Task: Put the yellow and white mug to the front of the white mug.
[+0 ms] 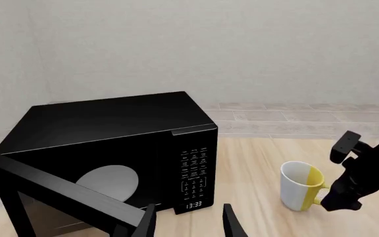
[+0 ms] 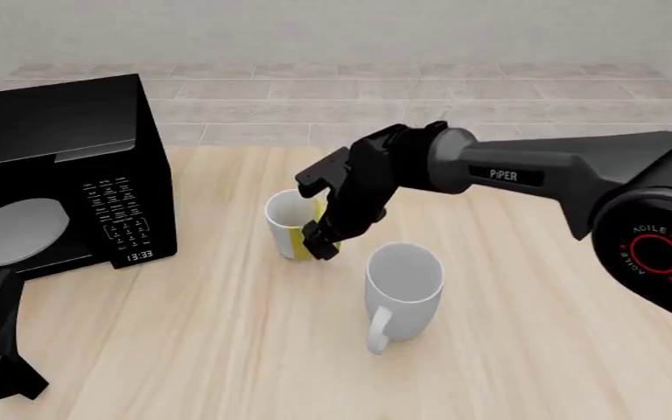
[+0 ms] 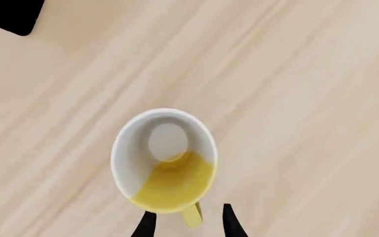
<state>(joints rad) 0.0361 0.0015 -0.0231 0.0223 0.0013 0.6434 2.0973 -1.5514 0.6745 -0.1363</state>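
Left wrist view: the yellow and white mug point(image 1: 301, 185) stands upright on the table point(image 1: 255, 163) beside the microwave point(image 1: 104, 158); the left gripper point(image 1: 188, 223) hangs spread, empty.

Front view: it sits behind the white mug point(image 2: 404, 285), so the move isn't done.

Right wrist view: the right gripper point(image 3: 187, 222) straddles the handle point(image 3: 191, 215), fingers spread, not yet pinching.

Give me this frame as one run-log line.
right gripper: open, straddling handle of yellow and white mug | left gripper: open, idle | white mug: upright, untouched
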